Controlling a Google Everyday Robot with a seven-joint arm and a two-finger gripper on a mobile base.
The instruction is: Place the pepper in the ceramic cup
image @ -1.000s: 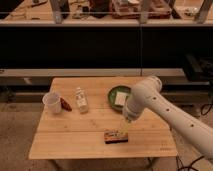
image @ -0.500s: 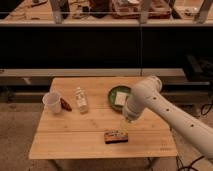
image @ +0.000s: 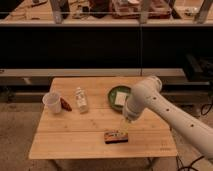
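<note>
The white ceramic cup stands upright near the left edge of the wooden table. The small dark red-brown pepper lies on the table right beside the cup, on its right. My gripper hangs at the end of the white arm over the table's front right part, well above the flat brown block, far to the right of the pepper and cup.
A small clear bottle stands right of the pepper. A green plate with a pale square item on it sits at the back right, partly behind my arm. Dark shelving runs behind the table.
</note>
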